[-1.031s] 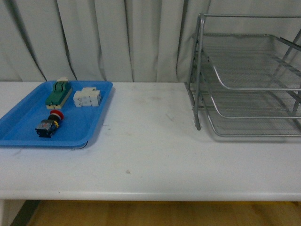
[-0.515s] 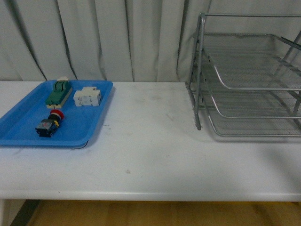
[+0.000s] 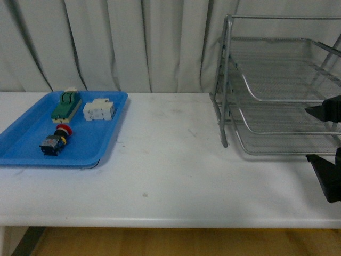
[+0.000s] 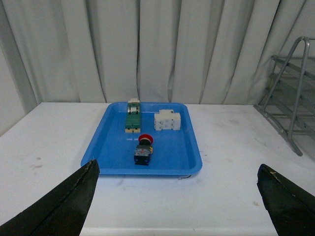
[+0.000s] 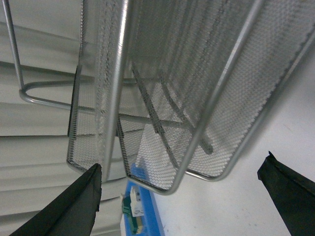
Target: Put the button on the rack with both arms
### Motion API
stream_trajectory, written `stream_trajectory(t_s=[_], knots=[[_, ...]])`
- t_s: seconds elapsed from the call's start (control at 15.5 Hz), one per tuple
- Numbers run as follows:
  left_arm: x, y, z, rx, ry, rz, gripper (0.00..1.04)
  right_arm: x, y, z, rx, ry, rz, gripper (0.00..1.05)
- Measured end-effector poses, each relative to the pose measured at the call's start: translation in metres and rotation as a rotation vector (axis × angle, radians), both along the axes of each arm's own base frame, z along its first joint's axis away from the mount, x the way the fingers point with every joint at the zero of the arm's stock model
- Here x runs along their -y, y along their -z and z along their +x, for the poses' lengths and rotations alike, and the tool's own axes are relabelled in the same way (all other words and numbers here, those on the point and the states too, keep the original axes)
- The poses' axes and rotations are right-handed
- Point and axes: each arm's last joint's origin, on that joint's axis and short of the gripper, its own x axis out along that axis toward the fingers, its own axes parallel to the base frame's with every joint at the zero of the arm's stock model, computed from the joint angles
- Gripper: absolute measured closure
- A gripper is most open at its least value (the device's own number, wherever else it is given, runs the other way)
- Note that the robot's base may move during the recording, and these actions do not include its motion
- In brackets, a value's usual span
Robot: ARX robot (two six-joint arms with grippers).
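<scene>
The button point(image 3: 55, 142), with a red cap and a black body, lies on its side in the blue tray point(image 3: 21, 154) at the left of the table. The left wrist view shows the button point(image 4: 143, 150) well ahead of my left gripper point(image 4: 177, 166), which is open, empty and over the table short of the tray. The silver wire-mesh rack point(image 3: 277, 90) stands at the right. My right gripper point(image 3: 307, 134) is open and empty at the rack's front right. In the right wrist view the rack point(image 5: 172, 73) fills the space beyond the open gripper point(image 5: 184, 160).
A green-topped block point(image 3: 66, 104) and a white block point(image 3: 99, 110) lie at the back of the blue tray. A curtain hangs behind the table. The rack's tube frame point(image 3: 224, 80) stands near the table's middle right.
My right gripper has come into the front view at the right edge, in front of the rack. The button, tray and rack have not moved.
</scene>
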Motion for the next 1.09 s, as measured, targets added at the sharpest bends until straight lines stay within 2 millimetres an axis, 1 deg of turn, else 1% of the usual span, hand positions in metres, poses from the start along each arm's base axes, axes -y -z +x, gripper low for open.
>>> stream_trajectory(t_s=[0.06,0.13,0.32,0.45,0.52,0.64,0.71,0.84,0.9,0.97,1.03,1.09], knots=[[0.0,0.0,0.0,0.0,0.0,0.0,0.07,0.0,-0.001,0.003,0.001,0.0,0.0,0.06],[0.0,0.0,0.0,0.0,0.0,0.0,0.07,-0.001,-0.001,0.013,-0.004,0.003,0.007,0.06],[0.0,0.0,0.0,0.0,0.0,0.0,0.07,-0.005,0.016,0.032,-0.08,0.024,0.01,0.06],[0.0,0.0,0.0,0.0,0.0,0.0,0.07,-0.006,0.017,0.048,-0.08,0.036,0.008,0.06],[0.0,0.0,0.0,0.0,0.0,0.0,0.07,-0.007,0.02,0.054,-0.095,0.037,0.006,0.13],[0.0,0.0,0.0,0.0,0.0,0.0,0.07,-0.007,0.026,0.067,-0.113,0.047,0.001,0.35],[0.0,0.0,0.0,0.0,0.0,0.0,0.07,-0.008,0.03,0.074,-0.112,0.051,-0.001,0.47],[0.0,0.0,0.0,0.0,0.0,0.0,0.07,-0.008,0.028,0.08,-0.083,0.051,0.002,0.71],[0.0,0.0,0.0,0.0,0.0,0.0,0.07,-0.008,0.028,0.077,-0.063,0.05,0.005,0.82],[0.0,0.0,0.0,0.0,0.0,0.0,0.07,-0.008,0.029,0.068,-0.05,0.048,0.017,0.92],[0.0,0.0,0.0,0.0,0.0,0.0,0.07,-0.007,0.03,0.052,-0.046,0.052,0.079,1.01],[0.0,0.0,0.0,0.0,0.0,0.0,0.07,-0.006,0.032,0.032,-0.041,0.051,0.117,1.02]])
